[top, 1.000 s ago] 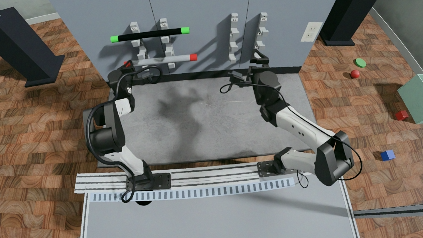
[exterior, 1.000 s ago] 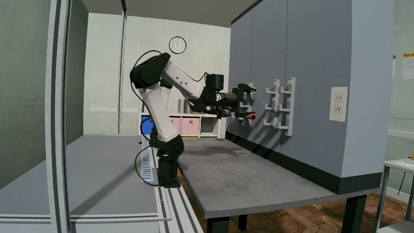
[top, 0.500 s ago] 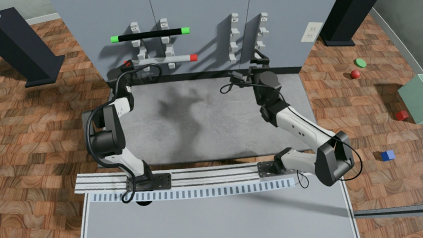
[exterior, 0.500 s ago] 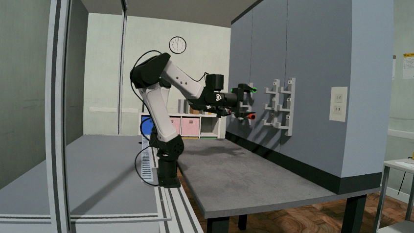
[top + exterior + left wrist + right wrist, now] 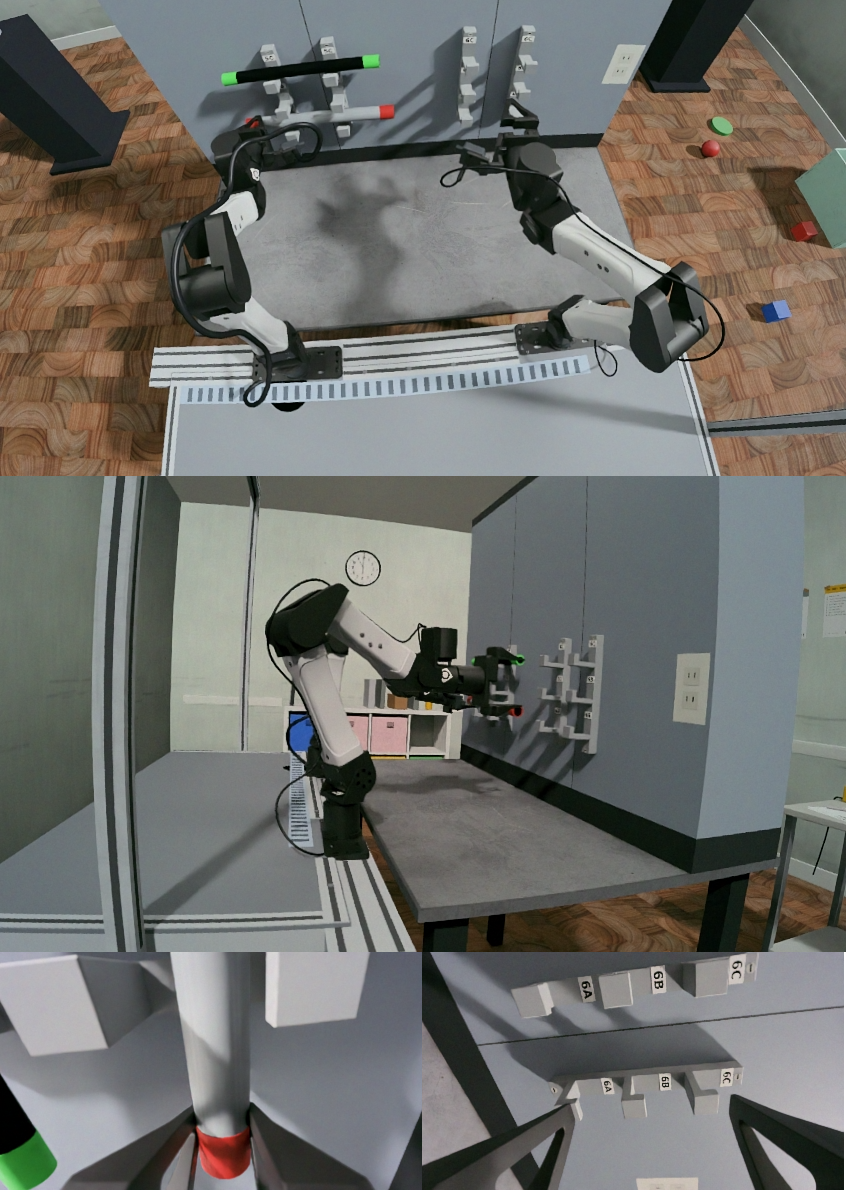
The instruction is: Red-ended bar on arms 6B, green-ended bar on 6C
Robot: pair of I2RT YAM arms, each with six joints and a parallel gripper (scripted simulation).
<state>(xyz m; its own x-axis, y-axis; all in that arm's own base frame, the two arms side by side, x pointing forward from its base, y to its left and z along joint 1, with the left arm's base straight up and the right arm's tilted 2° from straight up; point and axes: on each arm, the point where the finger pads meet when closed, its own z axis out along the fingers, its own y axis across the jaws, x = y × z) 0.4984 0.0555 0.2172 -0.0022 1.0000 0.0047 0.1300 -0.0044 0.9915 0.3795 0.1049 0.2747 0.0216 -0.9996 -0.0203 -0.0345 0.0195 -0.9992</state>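
Currently, the left hand (image 5: 272,139) (image 5: 223,1111) grips the red-ended bar (image 5: 354,113) (image 5: 215,1052); the right hand (image 5: 491,133) (image 5: 647,1107) is wide open, facing the 6-rack (image 5: 467,76) (image 5: 647,1083).

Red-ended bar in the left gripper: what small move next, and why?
I'd ease the left gripper straight out from the wall: it grips the red-ended bar near one end, and the bar appears to have space beside both nearby rack-arm tips.
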